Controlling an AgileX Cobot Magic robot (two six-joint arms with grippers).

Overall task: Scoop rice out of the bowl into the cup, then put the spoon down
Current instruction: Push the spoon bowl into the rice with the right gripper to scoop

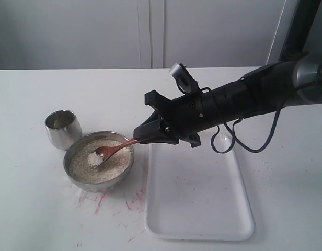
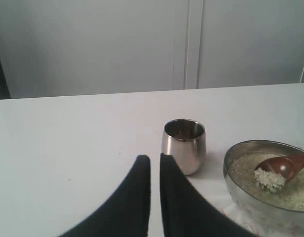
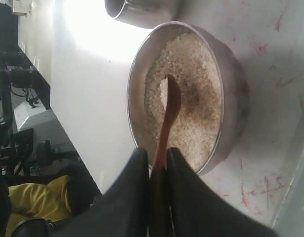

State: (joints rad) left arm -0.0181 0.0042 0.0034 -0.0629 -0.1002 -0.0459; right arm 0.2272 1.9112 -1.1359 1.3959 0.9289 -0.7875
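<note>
Working over a white bench [image 1: 30, 94] smeared with red marks [image 1: 98, 201]. Clamping the wooden spoon [image 1: 115, 149] by its handle end in the right gripper [image 1: 138, 137], jaws narrow around it. Holding the spoon's head, carrying a clump of grains, at the surface of the rice [image 1: 119, 163] inside the steel bowl [image 1: 95, 184]. Showing the steel cup [image 1: 62, 128] upright just beside the bowl, white tray [image 1: 197, 209] on the bowl's other side. Hanging the left gripper [image 2: 153, 159] well back from the cup, jaws almost together, gripping nothing.
</note>
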